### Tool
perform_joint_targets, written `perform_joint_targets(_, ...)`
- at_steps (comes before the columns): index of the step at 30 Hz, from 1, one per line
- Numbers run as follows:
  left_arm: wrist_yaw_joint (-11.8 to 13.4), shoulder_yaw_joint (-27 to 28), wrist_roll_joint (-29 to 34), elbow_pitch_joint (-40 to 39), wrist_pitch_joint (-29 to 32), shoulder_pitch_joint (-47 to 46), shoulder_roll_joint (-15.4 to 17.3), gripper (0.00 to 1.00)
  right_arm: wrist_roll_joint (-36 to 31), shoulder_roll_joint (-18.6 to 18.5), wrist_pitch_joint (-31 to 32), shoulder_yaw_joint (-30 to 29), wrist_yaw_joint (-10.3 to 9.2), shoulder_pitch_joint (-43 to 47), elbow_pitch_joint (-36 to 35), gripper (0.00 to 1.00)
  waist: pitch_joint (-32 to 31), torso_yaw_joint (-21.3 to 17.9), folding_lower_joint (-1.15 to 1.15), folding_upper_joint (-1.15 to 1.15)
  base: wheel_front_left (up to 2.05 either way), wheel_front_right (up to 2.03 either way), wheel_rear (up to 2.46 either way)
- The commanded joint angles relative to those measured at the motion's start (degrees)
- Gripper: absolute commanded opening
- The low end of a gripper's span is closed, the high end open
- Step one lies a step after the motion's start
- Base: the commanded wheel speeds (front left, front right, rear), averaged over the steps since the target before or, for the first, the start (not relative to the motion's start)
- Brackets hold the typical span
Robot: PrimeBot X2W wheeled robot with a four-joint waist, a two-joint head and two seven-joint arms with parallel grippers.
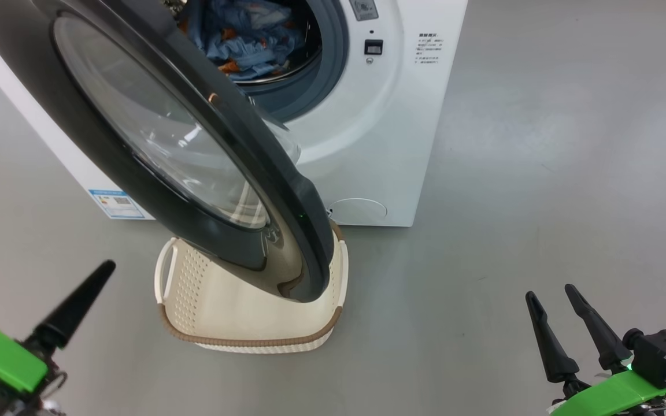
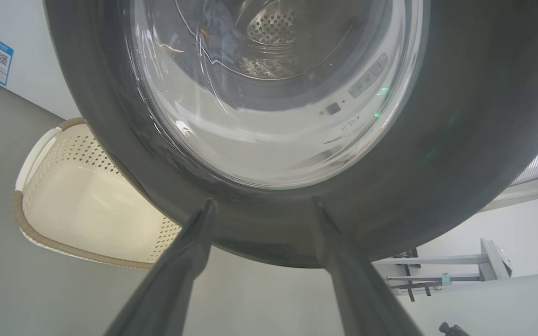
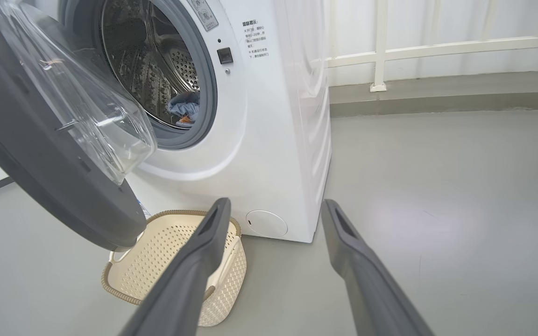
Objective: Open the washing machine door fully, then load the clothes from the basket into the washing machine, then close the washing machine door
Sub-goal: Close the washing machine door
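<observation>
Left wrist view: left end effector point(image 2: 263, 205) apart at door point(image 2: 437, 163); right end effector point(image 3: 273, 201) apart.

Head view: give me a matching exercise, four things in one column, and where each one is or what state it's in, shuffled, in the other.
Column A
1. clothes
2. basket
3. washing machine door
4. right tool

Column B
a. standing on the floor
b. open, holding nothing
c. inside the drum
d. swung out, hanging over the basket

Pairs: 1-c, 2-a, 3-d, 4-b
</observation>
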Motion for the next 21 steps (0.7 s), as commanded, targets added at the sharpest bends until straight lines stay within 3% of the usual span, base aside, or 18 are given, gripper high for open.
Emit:
perform_joint_targets(1,-0.2,1.8,0.9,-1.1,-1.3,-0.5,2.8,1.0,0.0,-1.2,-0.3,1.1,0.16,0.5,-1.1,1.0,-0.1,-0.1,0.0,0.0,0.0,0.0,0.0)
perform_joint_targets(17,-0.2,-14.4,5.9,2.8,-33.5,5.3,10.0,1.0,0.1,-2.5,-0.3,-0.2,0.16,1.1,-0.7,1.0,-1.3,-4.2,0.0,0.0,0.0,0.0,0.0)
perform_joint_targets(21,-0.2,-20.0,9.8,6.7,-41.7,5.2,12.1,1.0,0.3,-2.7,-0.3,-0.4,0.16,1.4,-0.7,1.0,-1.6,-5.7,0.0,0.0,0.0,0.0,0.0)
